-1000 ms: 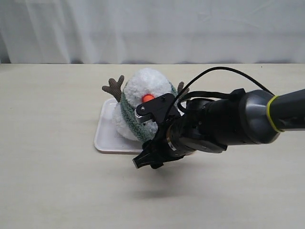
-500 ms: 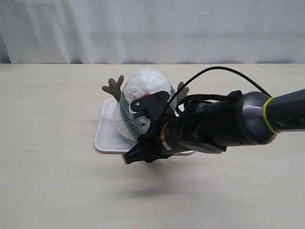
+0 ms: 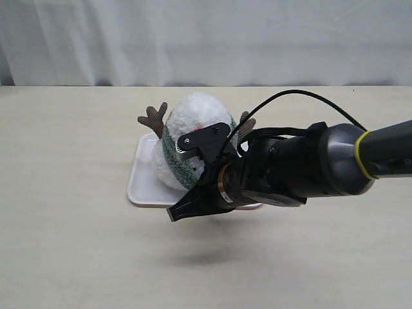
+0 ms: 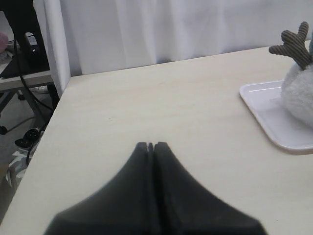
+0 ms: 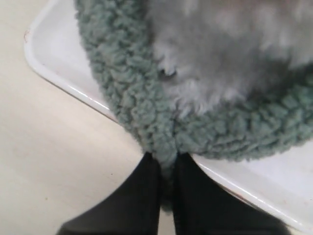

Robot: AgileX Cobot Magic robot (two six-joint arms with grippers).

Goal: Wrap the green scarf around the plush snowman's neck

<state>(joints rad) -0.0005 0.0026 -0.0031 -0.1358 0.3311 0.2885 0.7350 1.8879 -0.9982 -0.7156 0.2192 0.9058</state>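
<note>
Starting with the exterior view, the snowman (image 3: 193, 116) is seen standing upright on a white tray (image 3: 138, 188) on the pale table (image 3: 77, 257), in front of a white curtain (image 3: 193, 38). The scarf (image 3: 174, 158) is wound around it, between the head ball and the body ball. One brown twig arm (image 3: 154, 118) sticks out on the left side of this view. The right arm is reached in from the right, across the front of the snowman, so that much of the body is covered by it. The right gripper (image 3: 179, 211) is held low, at the front rim of the tray. Whether anything is gripped cannot be told from this angle.

From the left wrist view, the left gripper (image 4: 150, 146) is shown with its jaws pressed together and nothing between them, above bare table (image 4: 146, 98). The tray (image 4: 264, 98) and part of the snowman (image 4: 298, 93) are seen well apart from it, at the edge of the picture.

From the right wrist view, the right gripper (image 5: 167, 159) is shown with its jaws closed on a fold of the scarf (image 5: 122, 83), where two runs of the knit meet below the white body (image 5: 225, 54). The pinched fold is held at the rim of the tray (image 5: 54, 54), with the table (image 5: 58, 161) beside it.
</note>
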